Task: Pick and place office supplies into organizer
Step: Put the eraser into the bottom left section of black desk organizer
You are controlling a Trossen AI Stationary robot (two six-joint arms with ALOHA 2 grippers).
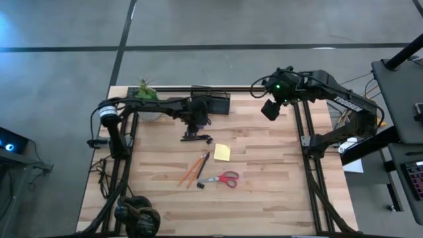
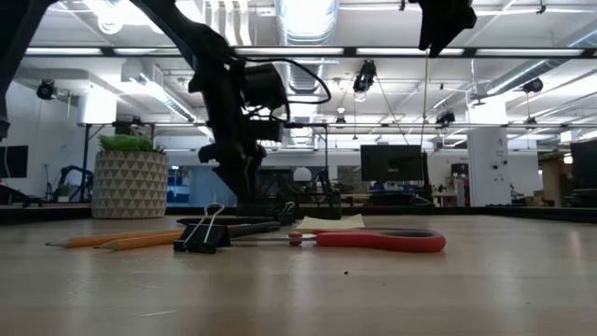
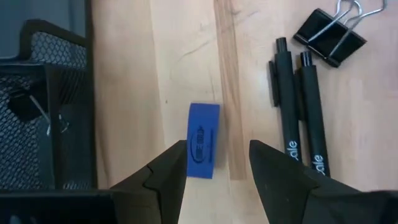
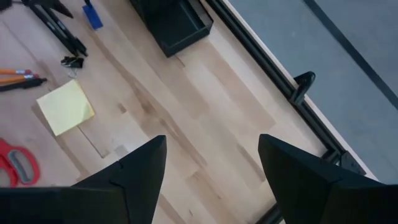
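My left gripper [image 3: 217, 165] is open and points down at a small blue block [image 3: 204, 140], which lies flat on the table; the block shows in the gap, close to one fingertip. Beside the block lie two black pens [image 3: 300, 118] and a black binder clip [image 3: 329, 34]. The black mesh organizer [image 3: 37, 106] stands on the block's other side, near the table's far edge [image 1: 211, 102]. Nearer lie a yellow sticky pad [image 1: 222, 153], orange pencils [image 1: 190, 173] and red-handled scissors [image 1: 223, 178]. My right gripper [image 4: 211, 180] hangs open, high over the table's far right [image 1: 271, 109].
A potted green plant [image 1: 147, 99] stands at the far left corner, close behind my left arm. Another binder clip [image 2: 203, 235] sits by the pencils. Bare wood lies along the table's near edge and right side [image 1: 277, 185].
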